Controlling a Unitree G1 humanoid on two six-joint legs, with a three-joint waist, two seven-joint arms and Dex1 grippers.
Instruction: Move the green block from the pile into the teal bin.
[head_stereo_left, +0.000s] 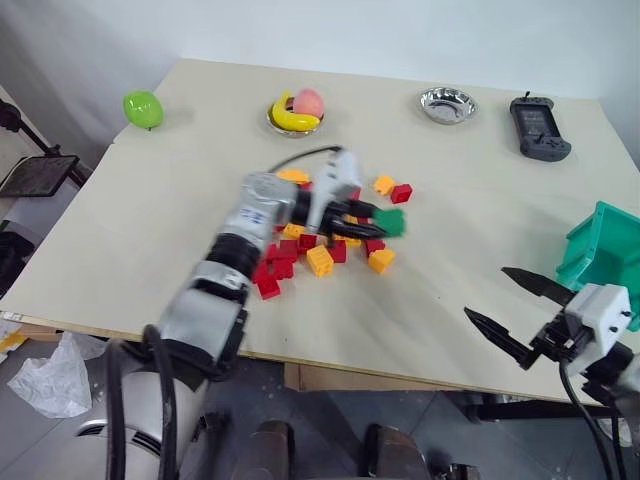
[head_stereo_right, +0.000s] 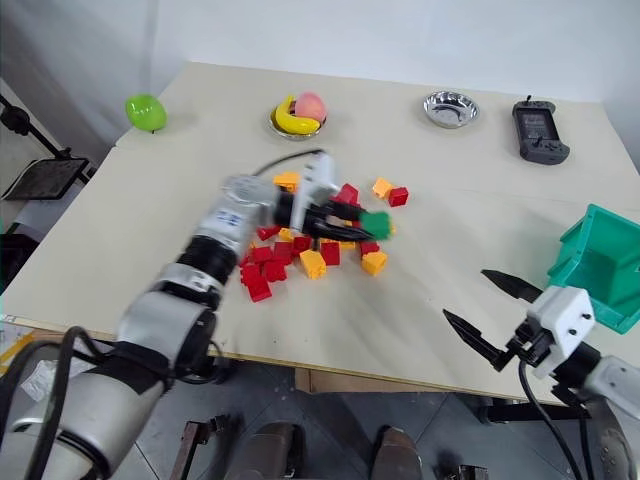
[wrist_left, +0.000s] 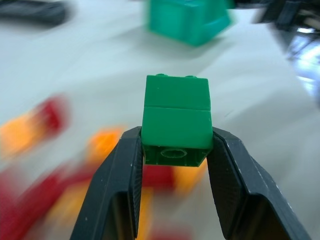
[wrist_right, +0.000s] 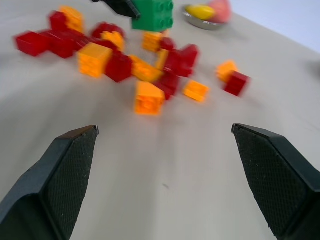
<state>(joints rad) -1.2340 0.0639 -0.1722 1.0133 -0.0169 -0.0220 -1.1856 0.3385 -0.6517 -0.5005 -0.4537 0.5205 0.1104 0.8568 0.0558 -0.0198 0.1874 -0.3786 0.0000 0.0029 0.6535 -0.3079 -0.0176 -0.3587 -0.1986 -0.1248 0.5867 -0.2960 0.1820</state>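
My left gripper (head_stereo_left: 378, 222) is shut on the green block (wrist_left: 176, 119), a small dark-green studded brick lifted above the right side of the pile (head_stereo_left: 320, 250) of red, yellow and orange bricks; the block also shows as a green patch (head_stereo_left: 391, 222) at the fingertips. The teal bin (head_stereo_left: 603, 250) stands at the table's right edge, apart from the block. My right gripper (head_stereo_left: 522, 311) hangs open near the front right edge, just in front of the bin, nothing between its fingers.
Along the far edge lie a bright-green round fruit (head_stereo_left: 143, 108), a bowl with a banana and a peach (head_stereo_left: 295, 112), a steel bowl (head_stereo_left: 447, 104) and a black handheld controller (head_stereo_left: 539, 128). Bare tabletop (head_stereo_left: 470, 240) lies between pile and bin.
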